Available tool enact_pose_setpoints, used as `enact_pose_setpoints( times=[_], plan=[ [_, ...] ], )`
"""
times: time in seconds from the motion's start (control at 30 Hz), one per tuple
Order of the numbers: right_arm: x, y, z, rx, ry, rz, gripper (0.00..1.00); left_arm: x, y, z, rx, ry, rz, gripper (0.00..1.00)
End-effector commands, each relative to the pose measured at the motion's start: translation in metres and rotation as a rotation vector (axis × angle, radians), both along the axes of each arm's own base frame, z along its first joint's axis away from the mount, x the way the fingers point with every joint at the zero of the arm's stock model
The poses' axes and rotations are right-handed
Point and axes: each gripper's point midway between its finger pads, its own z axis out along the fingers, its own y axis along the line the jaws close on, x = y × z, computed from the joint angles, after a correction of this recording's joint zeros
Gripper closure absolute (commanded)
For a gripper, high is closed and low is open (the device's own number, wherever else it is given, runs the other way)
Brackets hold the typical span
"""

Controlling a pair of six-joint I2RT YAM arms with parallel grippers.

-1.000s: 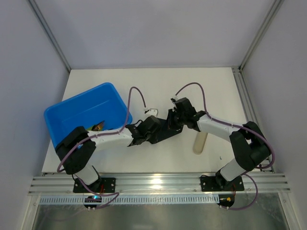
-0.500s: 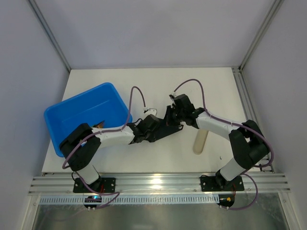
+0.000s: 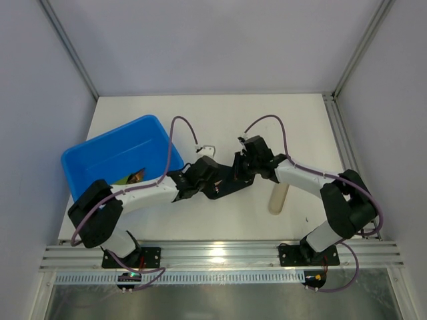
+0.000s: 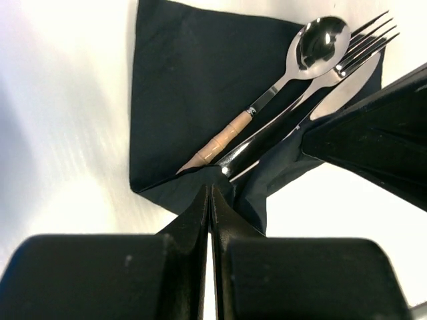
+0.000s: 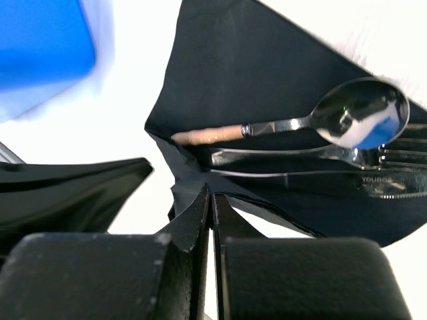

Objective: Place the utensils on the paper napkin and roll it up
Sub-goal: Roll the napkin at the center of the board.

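Observation:
The black paper napkin (image 4: 200, 93) lies on the white table between both arms, its near edge lifted and folded up. On it rest the utensils: a spoon (image 4: 313, 50) with a beige handle, a fork (image 4: 363, 43) and a knife (image 5: 373, 183), side by side. My left gripper (image 4: 211, 191) is shut just off the napkin's raised near corner. My right gripper (image 5: 211, 195) is shut on the napkin's raised edge (image 5: 183, 180) just beside it. From above, the two grippers (image 3: 217, 181) (image 3: 241, 170) meet over the napkin (image 3: 229, 183) and hide most of it.
A blue tub (image 3: 120, 157) stands at the left with a small object inside. A thick beige cylinder (image 3: 278, 198) lies on the table right of the napkin, under the right forearm. Purple cables loop over both arms.
The left arm has swung its forearm and its gripper has risen slightly. The right gripper has barely moved. Both stay shut.

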Motion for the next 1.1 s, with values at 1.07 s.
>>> enact_pose_setpoints(
  times=[1.07],
  plan=[
    [-0.019,-0.009,0.022,0.066,-0.048,-0.014,0.97,0.011,0.025,-0.032,0.188,0.023,0.085,1.0]
  ],
)
